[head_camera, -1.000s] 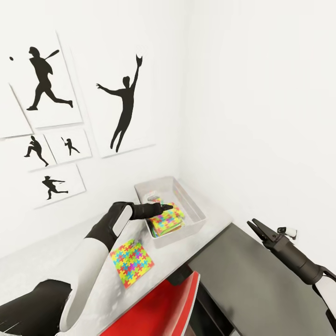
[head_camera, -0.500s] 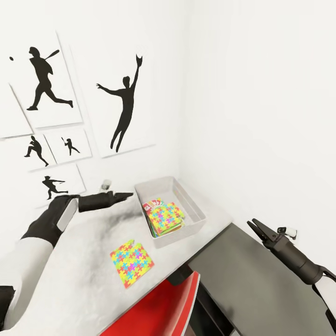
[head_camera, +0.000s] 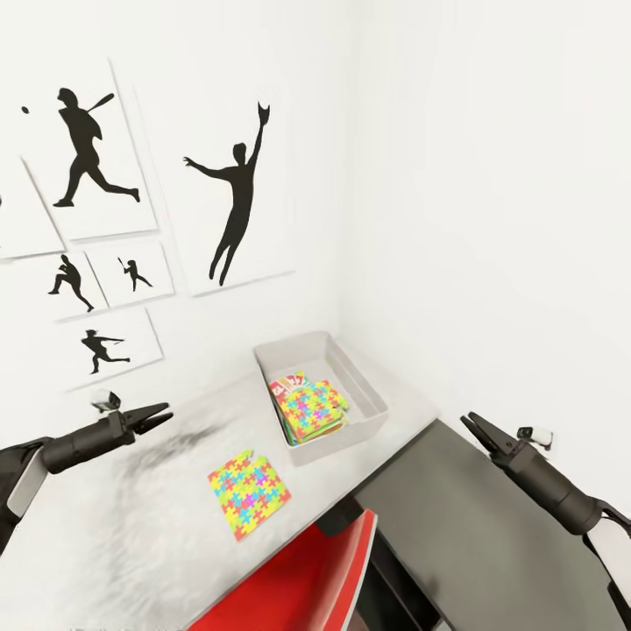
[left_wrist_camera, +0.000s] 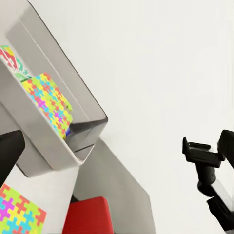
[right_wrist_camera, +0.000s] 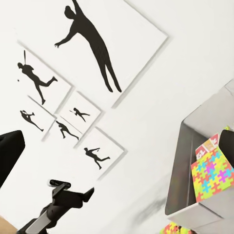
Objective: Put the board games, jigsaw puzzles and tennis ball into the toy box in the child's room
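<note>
One bright multicoloured jigsaw puzzle (head_camera: pixel 313 408) lies atop a board game (head_camera: pixel 287 388) inside the light-grey toy box (head_camera: pixel 372 407), another puzzle (head_camera: pixel 249 492) lies flat on the table (head_camera: pixel 131 535) near it, while both the left gripper (head_camera: pixel 162 412) and the right gripper (head_camera: pixel 468 422) hover empty, fingers slightly parted.

This is a child's room in a home, rendered in simulation. On the far left wall hang white prints (head_camera: pixel 237 188) with black silhouettes of baseball players batting, pitching and leaping for a catch. A pale, faintly marbled table (head_camera: pixel 166 526) stands in the corner of plain white walls, and toys lie on it: a bright multicoloured jigsaw puzzle (head_camera: pixel 249 493) lies flat near its front edge, and a light-grey toy box (head_camera: pixel 372 399) at the far right end holds another jigsaw sheet and a colourful game box. A red chair (head_camera: pixel 298 583) is tucked under the near edge, with a lower dark-grey cabinet (head_camera: pixel 473 543) to the right.
</note>
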Tool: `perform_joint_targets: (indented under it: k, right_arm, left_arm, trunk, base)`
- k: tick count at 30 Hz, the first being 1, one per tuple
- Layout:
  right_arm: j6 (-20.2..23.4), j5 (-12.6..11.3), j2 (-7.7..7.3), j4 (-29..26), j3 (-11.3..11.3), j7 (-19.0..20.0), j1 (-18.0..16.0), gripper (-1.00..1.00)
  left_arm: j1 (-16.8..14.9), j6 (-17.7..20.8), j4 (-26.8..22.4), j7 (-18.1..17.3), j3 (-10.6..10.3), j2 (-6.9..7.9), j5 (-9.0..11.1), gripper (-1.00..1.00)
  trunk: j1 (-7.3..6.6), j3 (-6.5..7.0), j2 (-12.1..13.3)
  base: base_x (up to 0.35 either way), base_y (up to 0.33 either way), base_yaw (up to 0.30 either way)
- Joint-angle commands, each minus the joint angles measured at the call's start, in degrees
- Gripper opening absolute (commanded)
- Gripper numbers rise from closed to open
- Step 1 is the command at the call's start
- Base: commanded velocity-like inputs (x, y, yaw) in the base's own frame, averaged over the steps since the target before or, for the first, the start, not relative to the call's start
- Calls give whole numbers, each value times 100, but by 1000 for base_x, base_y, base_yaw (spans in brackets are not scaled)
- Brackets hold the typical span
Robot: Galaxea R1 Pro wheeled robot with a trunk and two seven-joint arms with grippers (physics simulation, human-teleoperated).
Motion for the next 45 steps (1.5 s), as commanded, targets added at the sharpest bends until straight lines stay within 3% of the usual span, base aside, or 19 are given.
perform_joint_targets:
  k: [1,6,22,33,45]
  right_arm:
    - [42,6,3,-8,-2,-3,-4,100]
    - [42,114,13,-17,1,-9,-4,100]
    - [33,129,19,17,18,-31,-4,100]
    - [33,130,18,19,16,-32,-4,100]
    - [33,130,18,19,14,-32,-4,100]
  left_arm:
    - [8,49,-5,-43,23,-5,5,100]
    - [29,32,-15,-101,66,1,-1,100]
    - [32,21,-17,-115,72,5,-2,100]
    - [39,14,-17,-151,72,22,5,100]
    - [41,18,-17,-191,74,41,-3,100]
  trunk:
    - [3,-14,-12]
    - [3,-24,-12]
    - [3,-27,-12]
    - [3,-27,-12]
    - [3,6,-12]
  base:
    - [-19,0,173]
    - [-144,51,214]
    - [-105,30,31]
    - [-196,7,258]
    - [-26,16,284]
